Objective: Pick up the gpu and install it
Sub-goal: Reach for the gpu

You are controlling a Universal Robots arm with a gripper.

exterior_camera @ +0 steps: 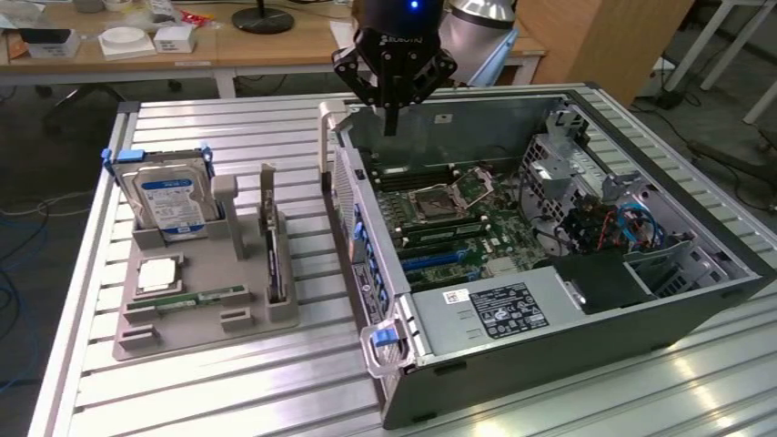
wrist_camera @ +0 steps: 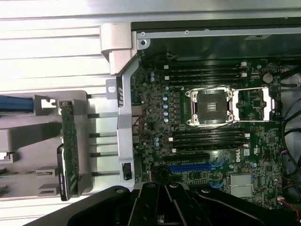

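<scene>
The graphics card (exterior_camera: 276, 259) stands on edge in its slot in the grey parts tray (exterior_camera: 195, 323), beside the hard drive (exterior_camera: 170, 200), on the exterior view's left and untouched. The robot's gripper (exterior_camera: 390, 123) hangs well apart from it over the far rim of the open computer case (exterior_camera: 680, 300), its fingers pressed together and holding nothing. The pick-up looks not yet begun, and a grasp would likely call for the arm to cross to the tray, spread its fingers and come down squarely over the card's thin upper edge.
</scene>
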